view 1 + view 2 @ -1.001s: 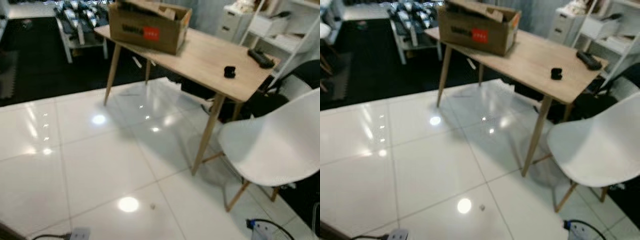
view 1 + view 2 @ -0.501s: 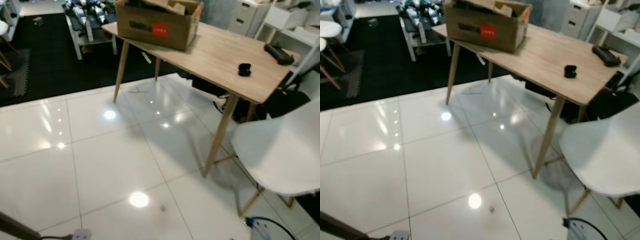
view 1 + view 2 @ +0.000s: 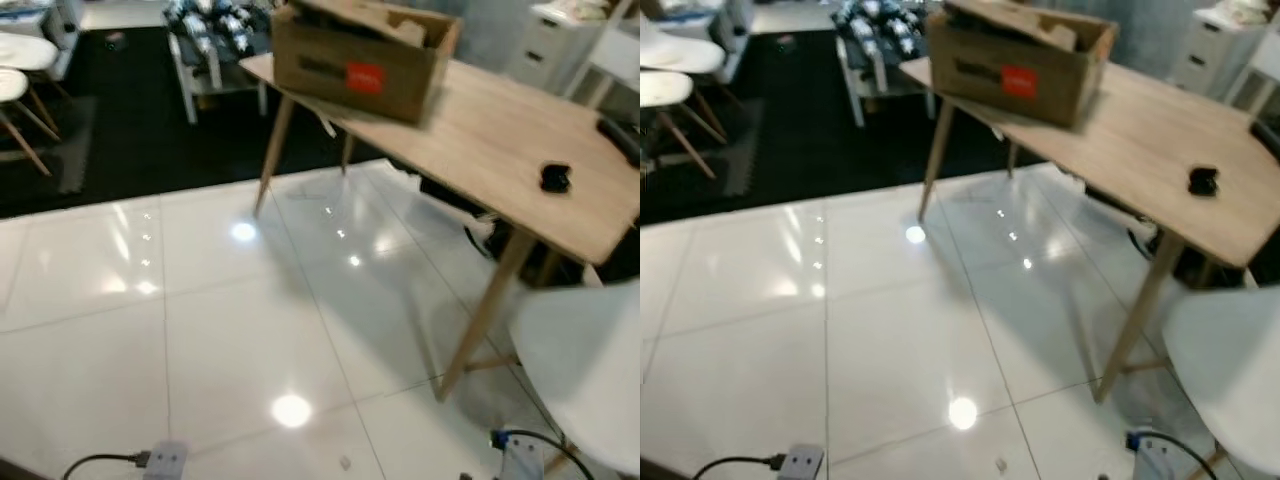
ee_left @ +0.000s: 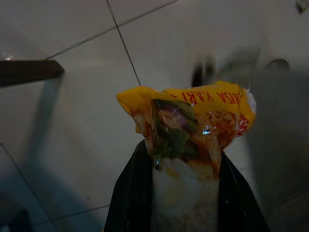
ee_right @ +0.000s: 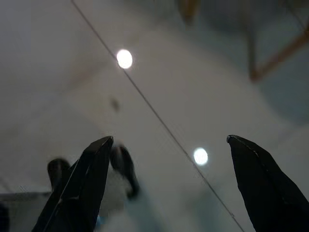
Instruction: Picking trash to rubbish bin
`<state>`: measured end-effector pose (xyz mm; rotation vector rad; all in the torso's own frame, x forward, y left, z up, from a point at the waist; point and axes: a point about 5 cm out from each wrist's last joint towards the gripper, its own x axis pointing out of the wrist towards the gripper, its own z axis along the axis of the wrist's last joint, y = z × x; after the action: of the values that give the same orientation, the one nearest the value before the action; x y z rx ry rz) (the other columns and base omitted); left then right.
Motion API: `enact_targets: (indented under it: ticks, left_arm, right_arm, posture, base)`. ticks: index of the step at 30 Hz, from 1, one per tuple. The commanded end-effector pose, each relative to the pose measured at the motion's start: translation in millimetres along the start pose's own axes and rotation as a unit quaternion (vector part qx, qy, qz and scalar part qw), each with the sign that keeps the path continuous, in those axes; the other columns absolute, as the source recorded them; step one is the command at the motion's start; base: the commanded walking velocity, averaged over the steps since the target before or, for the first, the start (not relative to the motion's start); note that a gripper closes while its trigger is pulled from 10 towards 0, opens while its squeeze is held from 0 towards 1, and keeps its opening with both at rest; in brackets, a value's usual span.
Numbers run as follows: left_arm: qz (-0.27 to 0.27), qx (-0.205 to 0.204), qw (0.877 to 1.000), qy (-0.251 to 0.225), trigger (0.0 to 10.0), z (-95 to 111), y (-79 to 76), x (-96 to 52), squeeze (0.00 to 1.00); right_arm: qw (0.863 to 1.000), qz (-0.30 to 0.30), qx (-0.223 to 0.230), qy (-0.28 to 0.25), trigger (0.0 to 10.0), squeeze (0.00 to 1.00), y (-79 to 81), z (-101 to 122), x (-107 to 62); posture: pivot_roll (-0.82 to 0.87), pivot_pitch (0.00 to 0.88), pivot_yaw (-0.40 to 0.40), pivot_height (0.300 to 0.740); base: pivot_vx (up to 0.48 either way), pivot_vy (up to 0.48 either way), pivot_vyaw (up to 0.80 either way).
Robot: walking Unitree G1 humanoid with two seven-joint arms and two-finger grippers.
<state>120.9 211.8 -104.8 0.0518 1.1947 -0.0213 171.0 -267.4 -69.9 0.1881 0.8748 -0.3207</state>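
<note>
Plainly, could lose the wrapper (image 4: 186, 130) on the way to the bin: grips it only by its lower half, with the crumpled yellow top sticking free past the fingertips, so a jolt in walking may work the slick foil loose and drop it back on the floor (image 3: 230, 340). Could also snag the cables on its own arms, one seen near left and a blue-ended one (image 3: 520, 442) near right. Might clip the table leg (image 3: 485, 315) or the white chair (image 3: 590, 370) on the right if turning that way; better to keep to the open tiles on the left. Might mistake the box (image 3: 360, 60) on the far end of the table (image 3: 480, 140) for the bin, though nothing marks it as one. Leaves a small scrap (image 3: 345, 463) on the near tiles, too tiny to identify. As for the jaws: left gripper (image 4: 181, 152) clamped on the wrapper, one black finger pressed to each side of it, held above the tiles. Right gripper (image 5: 169, 138) spread wide, holding nothing, touching nothing, hanging over bare floor.
</note>
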Motion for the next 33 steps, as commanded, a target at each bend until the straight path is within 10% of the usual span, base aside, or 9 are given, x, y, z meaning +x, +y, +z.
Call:
enact_targets:
  ticks: [1,33]
  left_arm:
    - [-0.006,0.004,1.000,0.011,10.0,-4.0,-3.4,0.3,0.00]
    - [-0.011,0.009,1.000,0.010,10.0,-3.3,-6.2,0.7,0.00]
  right_arm:
    - [0.999,-0.007,0.006,0.032,10.0,0.00,-4.8,-19.4,-4.2]
    - [0.999,0.046,0.007,0.009,10.0,0.00,0.5,-9.7,-2.9]
  posture:
    - [0.00,0.076,-0.020,0.740]
    - [-0.01,0.088,-0.016,0.740]
  base:
    - [0.442,0.000,-0.80]
    - [0.412,0.000,0.00]
